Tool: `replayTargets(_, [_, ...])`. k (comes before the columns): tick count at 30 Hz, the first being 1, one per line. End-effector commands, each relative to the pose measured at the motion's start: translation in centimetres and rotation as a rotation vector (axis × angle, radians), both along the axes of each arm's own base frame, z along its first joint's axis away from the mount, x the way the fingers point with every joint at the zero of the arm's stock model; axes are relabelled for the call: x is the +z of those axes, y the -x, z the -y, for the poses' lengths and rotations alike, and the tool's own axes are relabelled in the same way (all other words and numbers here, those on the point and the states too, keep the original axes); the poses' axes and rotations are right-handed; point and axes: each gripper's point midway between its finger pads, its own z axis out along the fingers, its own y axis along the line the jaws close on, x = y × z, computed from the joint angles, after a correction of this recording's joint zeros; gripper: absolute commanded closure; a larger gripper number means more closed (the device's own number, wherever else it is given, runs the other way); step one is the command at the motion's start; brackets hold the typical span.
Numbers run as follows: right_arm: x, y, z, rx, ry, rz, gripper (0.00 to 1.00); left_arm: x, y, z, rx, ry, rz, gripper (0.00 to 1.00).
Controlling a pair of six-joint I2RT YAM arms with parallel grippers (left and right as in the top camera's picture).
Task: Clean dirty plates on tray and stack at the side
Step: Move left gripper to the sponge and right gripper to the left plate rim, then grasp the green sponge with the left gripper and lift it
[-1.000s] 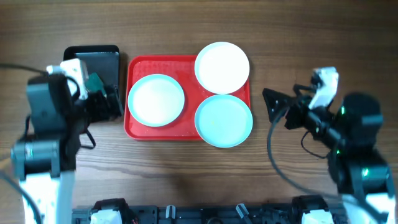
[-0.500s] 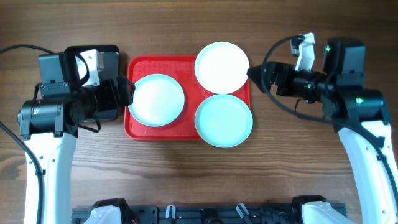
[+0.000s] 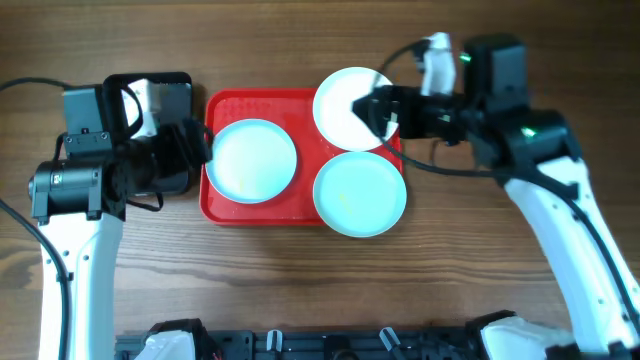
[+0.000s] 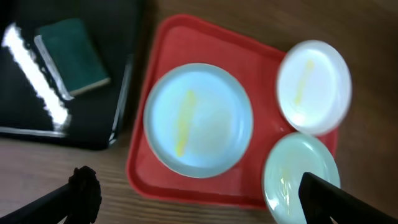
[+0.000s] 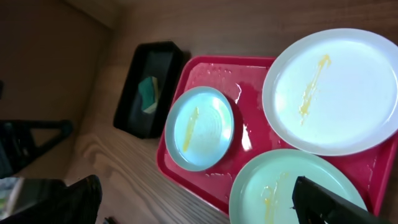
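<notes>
Three plates sit on the red tray (image 3: pixel 214 212), each marked with a yellow smear that shows in the wrist views. The mint-blue plate (image 3: pixel 250 160) on the tray's left half lies wholly inside the rim. The cream-white plate (image 3: pixel 340 100) is at the far right corner, its edge hanging out past the tray's far rim. The second mint-blue plate (image 3: pixel 359 194) is at the near right corner and overhangs the near rim. These two right-hand plates meet edge to edge, and the cream one may lie slightly over the other, though the pictures do not settle it. A wet sheen shows on the bare red surface between the plates.

The right gripper (image 3: pixel 372 110) hangs above the cream-white plate, its fingers spread wide with nothing between them. The left gripper (image 3: pixel 200 150) is at the tray's left edge, just beside the left plate, fingers likewise wide apart and holding nothing.

Left of the tray, touching or nearly touching it, is a black bin (image 3: pixel 172 92) with a green sponge (image 4: pixel 69 56) inside. All of it rests on a wooden table (image 3: pixel 300 290).
</notes>
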Motion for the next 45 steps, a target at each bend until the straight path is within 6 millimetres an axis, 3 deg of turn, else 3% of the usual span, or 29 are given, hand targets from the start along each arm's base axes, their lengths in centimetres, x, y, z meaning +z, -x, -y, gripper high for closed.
replayTargets(1, [-1.8, -2.1, -1.7, -0.019, 0.149, -0.011, 0.06, 0.3, 0.2, -3.9, 0.290, -0.088, -0.023, 0.00])
replayTargets(6, [-5.5, -3.5, -5.0, 0.027, 0.244, -0.050, 0.10, -0.6, 0.5, -5.7, 0.387, -0.149, -0.077, 0.01])
replayTargets(12, [-11.6, -4.2, -9.4, 0.093, 0.315, -0.085, 0.27, -4.1, -0.5, -7.4, 0.455, -0.158, -0.200, 0.08])
replayTargets(17, [-16.5, -4.5, -11.3, 0.113, 0.389, -0.112, 0.35, -7.2, -2.1, -8.9, 0.500, -0.152, -0.262, 0.13])
replayTargets(21, [-19.6, -4.6, -12.1, 0.129, 0.409, -0.141, 0.44, -8.1, -3.6, -9.3, 0.487, -0.160, -0.249, 0.12])
replayTargets(26, [-22.2, -5.3, -12.6, 0.097, 0.403, -0.174, 0.51, -7.7, -4.9, -9.5, 0.411, -0.200, -0.197, 0.09])
replayTargets(29, [-23.7, -5.4, -12.9, 0.094, 0.402, -0.188, 0.61, -7.6, -5.3, -9.6, 0.397, -0.209, -0.181, 0.09])
replayTargets(39, [-27.1, -4.6, -13.8, 0.094, 0.419, -0.239, 0.66, -7.7, -5.9, -9.7, 0.399, -0.208, -0.164, 0.07])
replayTargets(45, [-27.4, -4.7, -13.7, 0.078, 0.421, -0.248, 0.78, -9.1, -6.0, -9.7, 0.395, -0.209, -0.205, 0.07])
